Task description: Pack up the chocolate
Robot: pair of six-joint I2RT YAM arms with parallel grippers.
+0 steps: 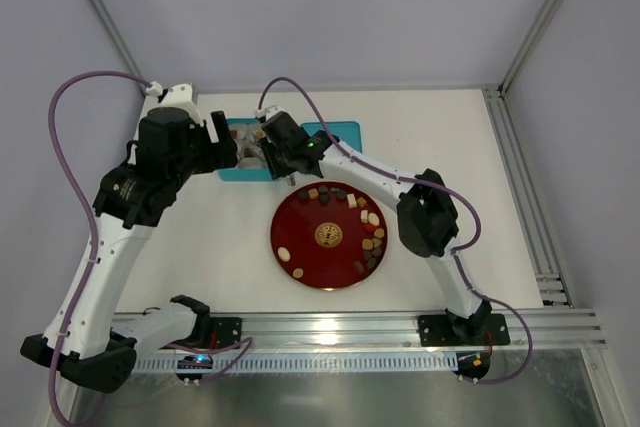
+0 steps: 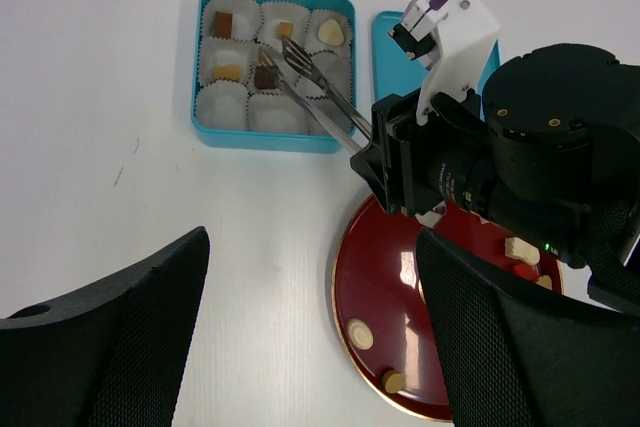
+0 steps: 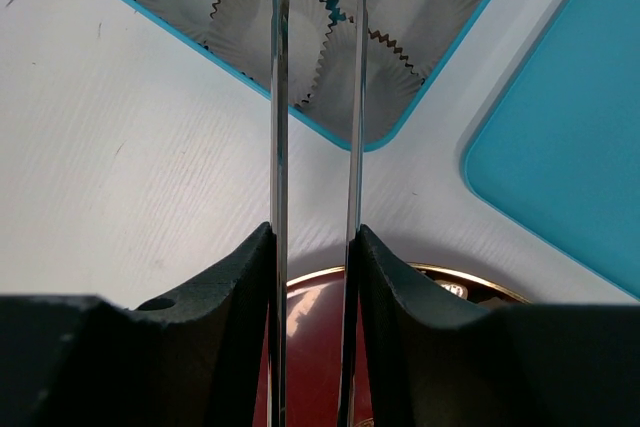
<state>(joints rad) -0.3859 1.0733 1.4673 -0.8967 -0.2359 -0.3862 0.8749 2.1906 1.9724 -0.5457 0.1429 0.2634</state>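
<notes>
Several chocolate pieces (image 1: 365, 209) lie on the red plate (image 1: 300, 232). My right gripper (image 3: 315, 237) is shut on metal tongs (image 3: 279, 97), which reach into the teal box (image 2: 272, 140) of white paper cups. The tong tips (image 2: 283, 47) stand over the middle cups, beside a dark chocolate (image 2: 265, 77); whether they touch it does not show. More chocolate sits in the cups: a brown piece (image 2: 221, 24), a tan piece (image 2: 228, 72) and a creamy one (image 2: 328, 35). My left gripper (image 2: 312, 237) hangs open above the table near the box's left side, holding nothing.
The box's teal lid (image 3: 570, 147) lies flat just right of the box. Both arms crowd the back middle of the table around the box (image 1: 240, 169). An aluminium rail (image 1: 350, 327) runs along the near edge.
</notes>
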